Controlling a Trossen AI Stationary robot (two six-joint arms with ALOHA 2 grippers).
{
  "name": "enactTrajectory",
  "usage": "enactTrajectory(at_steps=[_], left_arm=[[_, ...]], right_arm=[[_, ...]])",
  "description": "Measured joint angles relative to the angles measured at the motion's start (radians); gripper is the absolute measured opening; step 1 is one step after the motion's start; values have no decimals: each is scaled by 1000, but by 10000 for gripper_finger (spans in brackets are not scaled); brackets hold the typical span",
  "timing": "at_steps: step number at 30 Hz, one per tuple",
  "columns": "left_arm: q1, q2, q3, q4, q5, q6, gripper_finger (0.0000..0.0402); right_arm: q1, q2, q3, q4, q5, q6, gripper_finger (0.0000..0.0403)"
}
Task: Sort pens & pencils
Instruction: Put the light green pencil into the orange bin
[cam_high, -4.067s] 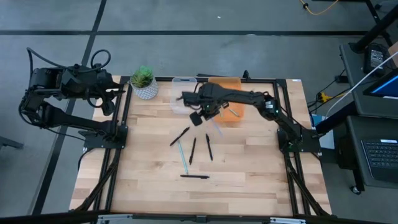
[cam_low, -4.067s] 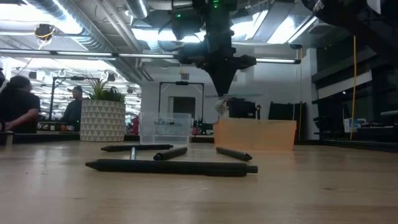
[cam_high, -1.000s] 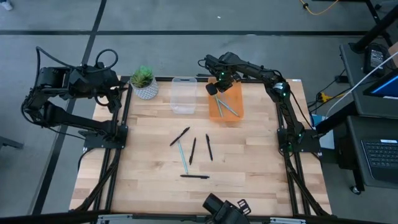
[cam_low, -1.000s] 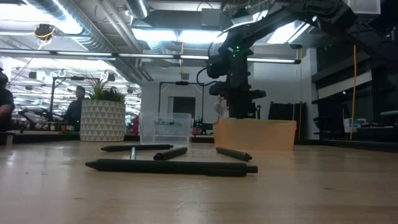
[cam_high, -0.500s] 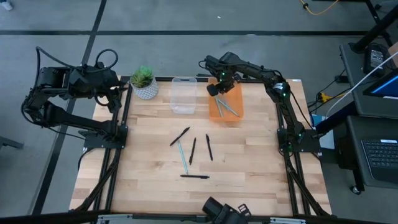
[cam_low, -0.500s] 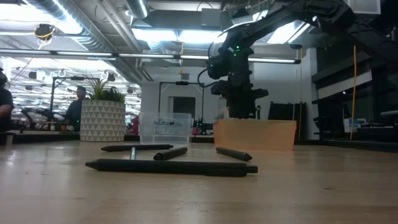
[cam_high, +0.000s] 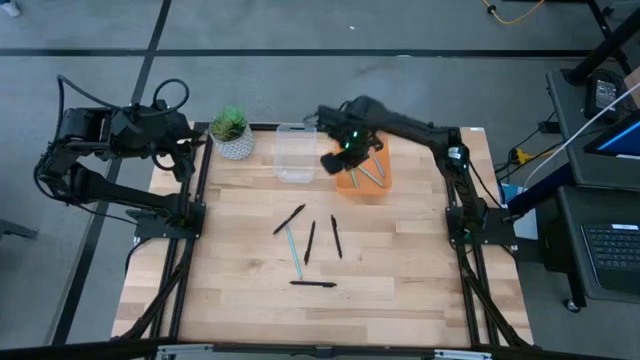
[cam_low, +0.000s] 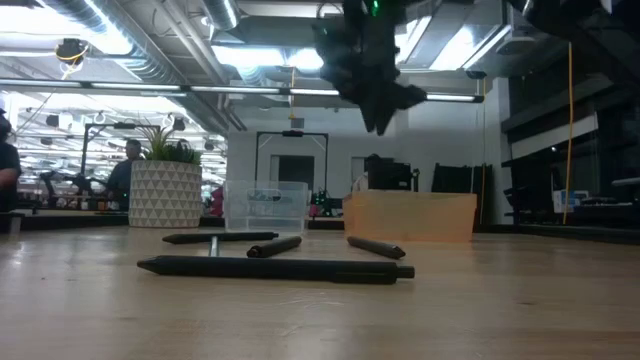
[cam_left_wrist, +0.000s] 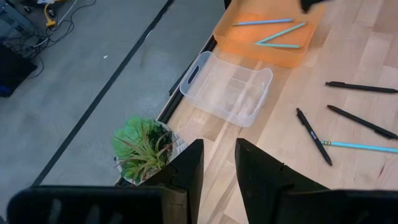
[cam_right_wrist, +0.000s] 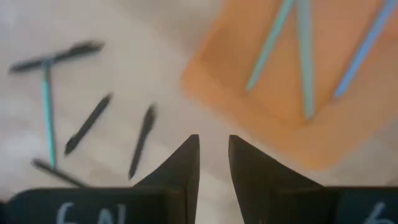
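While the right hand (cam_high: 336, 163) hovers empty, fingers slightly apart, betw. clear bin (cam_high: 295, 153) and orange tray (cam_high: 362, 183), you see two teal pencils and a blue one in the tray; five pens and pencils lie mid-surface, mostly lengthwise. Left hand (cam_left_wrist: 217, 165): parked, apart.

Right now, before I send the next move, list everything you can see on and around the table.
pencils: two teal, one blue, lying in the orange tray
orange tray: one, far edge of the table
teal pencil: one, on the table centre
black pens: four, loose on the table centre
clear bin: one, left of the tray, nothing in it
potted plant: one, green, far left corner
people: in the room behind
left tool: parked off the table's left, open
right tool: raised over the tray's left edge
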Motion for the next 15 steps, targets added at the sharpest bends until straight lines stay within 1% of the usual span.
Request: enactTrajectory(at_steps=[5, 8, 15], left_arm=[[0, 0, 0, 0, 0, 7, 86], [0, 0, 0, 0, 18, 8, 86], [0, 0, 0, 0, 50, 8, 86]], right_arm=[[144, 1, 1, -1, -13, 88, 87], [222, 1, -4, -2, -13, 140, 87], [352, 1, -4, 15, -1, 252, 87]])
